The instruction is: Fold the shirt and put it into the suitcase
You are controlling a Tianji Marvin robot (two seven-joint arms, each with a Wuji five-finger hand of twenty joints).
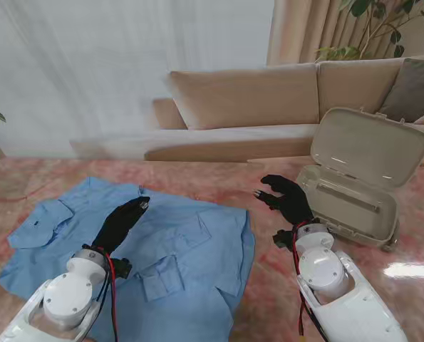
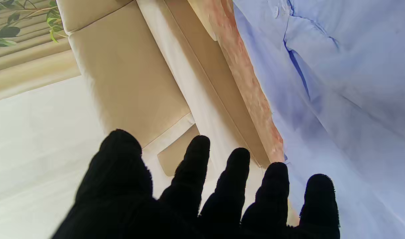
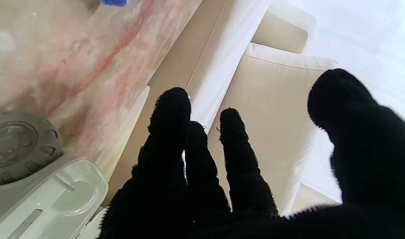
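While the blue shirt lies spread and rumpled on the pink marbled desk, on my left side and nearer to me, neither robot hand grips anything. My left robot hand hangs over the middle of the shirt with its black-gloved fingers stretched out and slightly apart; the left wrist view shows all five spread, the shirt's cloth beside them and a strip of desk edge beyond. The fingertips do not touch the fabric.

My right robot hand is over bare desk between the shirt and the suitcase, its fingers loosely curled yet parted, the thumb set well away from the rest in the right wrist view. It holds nothing.

The suitcase sits on my right, farther from me than the shirt's near hem, a pale beige hard shell with its lid propped open and leaning back. Its near rim and a grey wheel show in the right wrist view, just beside my fingers. The shirt and suitcase are apart, with bare desk between them.

Beyond the desk stands a beige sofa, with a grey cushion at its right end.
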